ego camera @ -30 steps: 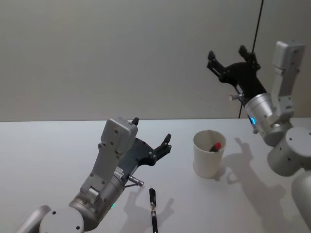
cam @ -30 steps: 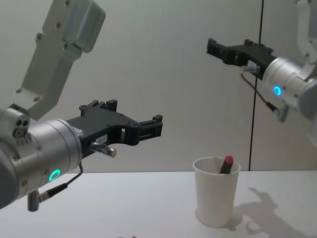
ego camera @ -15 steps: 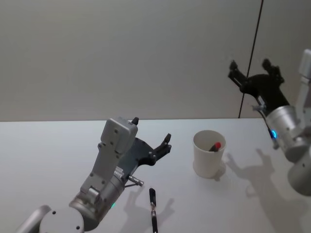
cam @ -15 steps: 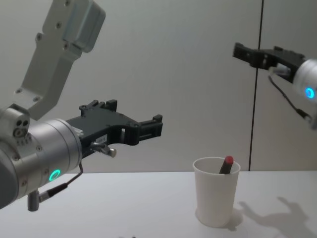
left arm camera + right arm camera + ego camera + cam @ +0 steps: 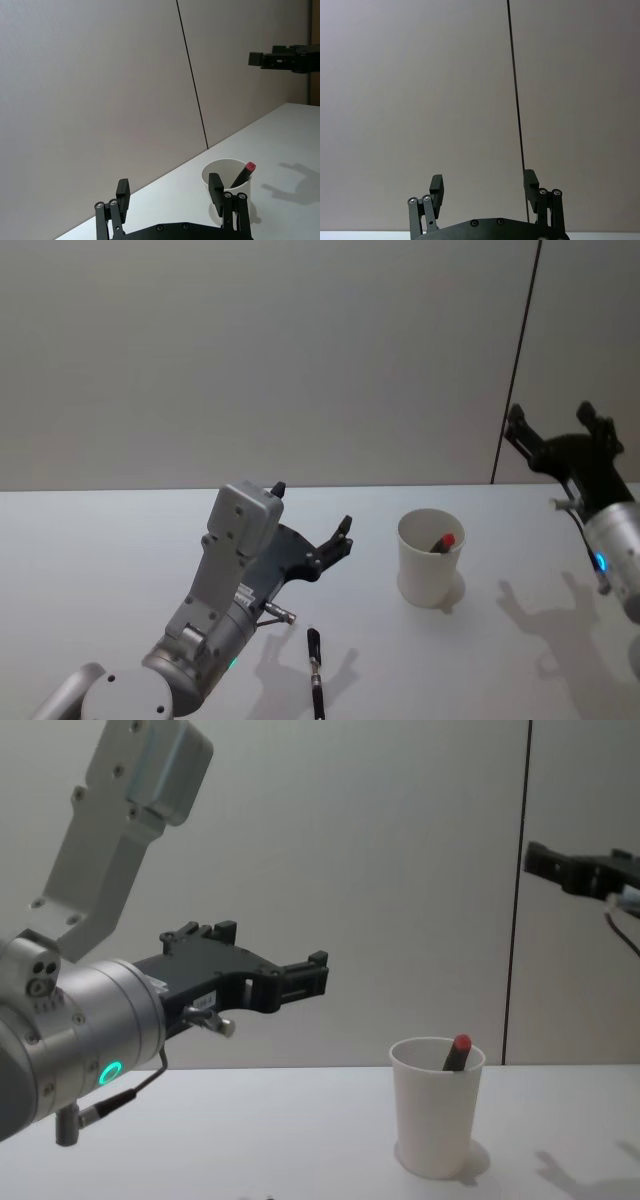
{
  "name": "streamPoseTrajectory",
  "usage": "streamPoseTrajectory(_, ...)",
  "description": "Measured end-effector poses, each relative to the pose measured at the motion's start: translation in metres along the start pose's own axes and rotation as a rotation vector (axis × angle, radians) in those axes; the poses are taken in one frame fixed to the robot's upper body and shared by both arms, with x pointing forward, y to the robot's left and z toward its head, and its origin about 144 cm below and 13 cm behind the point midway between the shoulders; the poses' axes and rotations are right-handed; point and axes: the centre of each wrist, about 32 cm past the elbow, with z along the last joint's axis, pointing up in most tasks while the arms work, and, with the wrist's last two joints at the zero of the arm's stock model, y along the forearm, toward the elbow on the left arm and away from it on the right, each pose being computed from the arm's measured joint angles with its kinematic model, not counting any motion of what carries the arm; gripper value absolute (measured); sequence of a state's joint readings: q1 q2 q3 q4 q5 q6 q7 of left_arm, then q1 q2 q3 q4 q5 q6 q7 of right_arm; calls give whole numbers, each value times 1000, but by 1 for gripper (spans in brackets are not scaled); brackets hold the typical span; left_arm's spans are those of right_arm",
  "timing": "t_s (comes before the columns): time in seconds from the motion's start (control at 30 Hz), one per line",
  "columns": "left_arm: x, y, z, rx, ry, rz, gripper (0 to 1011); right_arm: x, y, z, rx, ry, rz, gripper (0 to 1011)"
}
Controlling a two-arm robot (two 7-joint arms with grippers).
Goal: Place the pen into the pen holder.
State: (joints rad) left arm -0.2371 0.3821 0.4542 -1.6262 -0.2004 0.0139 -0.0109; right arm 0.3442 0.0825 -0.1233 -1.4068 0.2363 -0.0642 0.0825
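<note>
The pen holder [image 5: 430, 562], a white paper cup, stands upright on the table right of centre, also in the chest view [image 5: 435, 1108] and the left wrist view [image 5: 226, 186]. A dark pen with a red end [image 5: 443, 541] leans inside it, its tip above the rim [image 5: 458, 1048]. Another black pen [image 5: 315, 672] lies flat on the table near the front, below my left gripper. My left gripper [image 5: 312, 508] hovers open and empty left of the cup [image 5: 270, 952]. My right gripper [image 5: 553, 422] is raised at the far right, open and empty [image 5: 483, 181].
The white table [image 5: 100, 560] runs wide to the left and behind the cup. A plain wall with a thin vertical black seam [image 5: 515, 360] stands behind. My left arm's grey wrist housing [image 5: 90, 1020] looms at the near left.
My right gripper has swung to the right and lower, away from above the cup, staying open. The left arm, the cup and both pens have not moved.
</note>
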Motion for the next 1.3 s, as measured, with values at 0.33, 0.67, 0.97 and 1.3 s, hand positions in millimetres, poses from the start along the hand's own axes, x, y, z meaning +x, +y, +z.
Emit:
streamPoseTrajectory(0.33,0,0,0,0,0,0,1000,10,-23,-8,-40,-24,-31,1001)
streamPoseTrajectory(0.67,0,0,0,0,0,0,1000,19,-34,-16,-79,-61,-57,1001)
streamPoseTrajectory(0.97,0,0,0,0,0,0,1000,26,-39,-27,-129,-91,-73,1001)
streamPoseTrajectory(1.3,0,0,0,0,0,0,1000,30,-41,-32,-155,-107,-79,1001)
